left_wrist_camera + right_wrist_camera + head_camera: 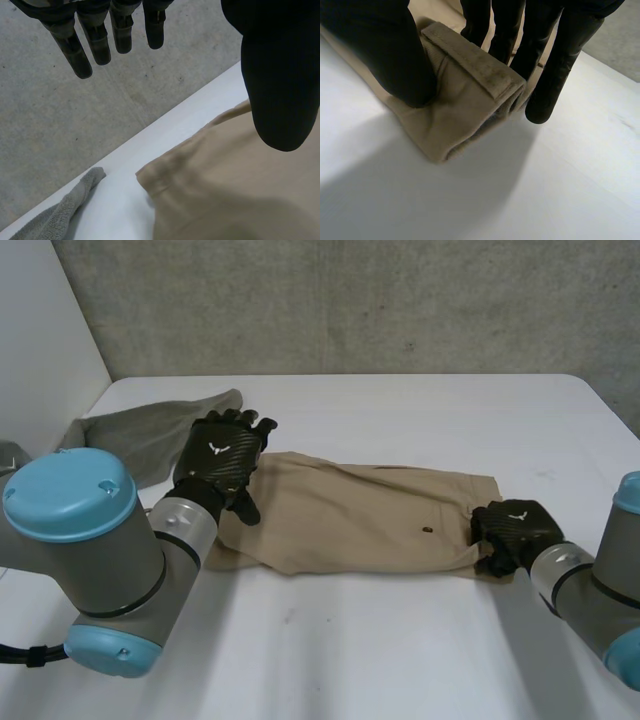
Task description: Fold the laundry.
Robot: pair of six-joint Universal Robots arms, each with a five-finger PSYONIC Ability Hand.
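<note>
**Two cloths on your bench**

You had a white bench (400, 640) with two things lying on it. A tan garment (360, 515) lay flat across the middle, stretched from side to side, with its right end doubled over on itself. A grey towel (140, 435) lay bunched toward the far left corner, near the garment's left end, with bare bench between them.
</note>
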